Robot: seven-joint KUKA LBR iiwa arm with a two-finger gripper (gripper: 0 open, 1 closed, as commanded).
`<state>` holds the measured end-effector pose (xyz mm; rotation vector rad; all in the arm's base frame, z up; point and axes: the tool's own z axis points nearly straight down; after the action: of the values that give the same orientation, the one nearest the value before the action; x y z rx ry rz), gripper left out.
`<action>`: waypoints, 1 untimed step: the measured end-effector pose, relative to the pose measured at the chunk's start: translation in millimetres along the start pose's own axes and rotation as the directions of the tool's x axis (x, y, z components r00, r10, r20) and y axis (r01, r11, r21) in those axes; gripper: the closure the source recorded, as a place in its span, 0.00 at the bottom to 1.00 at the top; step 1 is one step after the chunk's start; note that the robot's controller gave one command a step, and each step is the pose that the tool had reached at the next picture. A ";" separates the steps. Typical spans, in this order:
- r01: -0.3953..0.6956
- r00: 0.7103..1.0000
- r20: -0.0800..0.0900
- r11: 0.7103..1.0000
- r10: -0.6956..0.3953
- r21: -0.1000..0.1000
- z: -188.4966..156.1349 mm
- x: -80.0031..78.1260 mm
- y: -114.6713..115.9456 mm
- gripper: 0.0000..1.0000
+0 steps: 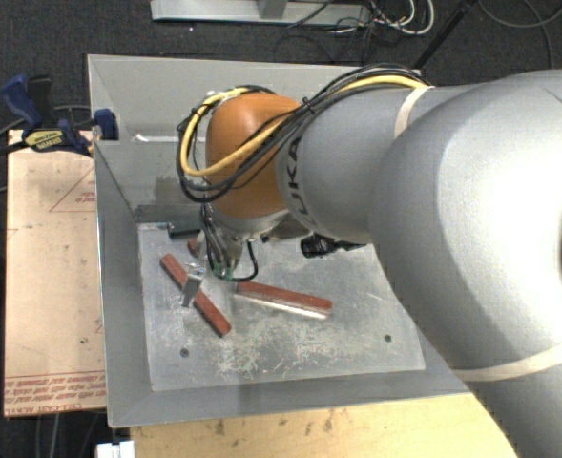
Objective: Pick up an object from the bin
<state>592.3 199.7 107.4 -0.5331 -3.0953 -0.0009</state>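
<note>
My gripper (194, 288) reaches down from under the orange wrist cover into the left part of the bin. Its tip sits on or just above the middle of a red-brown flat stick (213, 317). That stick lies slanted on the bin floor, running from upper left to lower right. A second bar (282, 300), reddish with a pale silvery edge, lies almost level just right of the gripper, apart from the first stick.
A small dark thing (178, 228) lies at the back left of the bin floor, near the wall. The big grey arm covers the bin's right half. Pale scuffed floor shows along the front, below the two sticks.
</note>
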 end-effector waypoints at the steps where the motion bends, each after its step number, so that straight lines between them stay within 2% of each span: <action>1: 0.018 1.000 0.006 1.000 -0.018 -0.002 20.5 -2.9 -0.5 0.00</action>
<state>594.8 198.3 87.0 -0.5062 -3.1059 -0.0030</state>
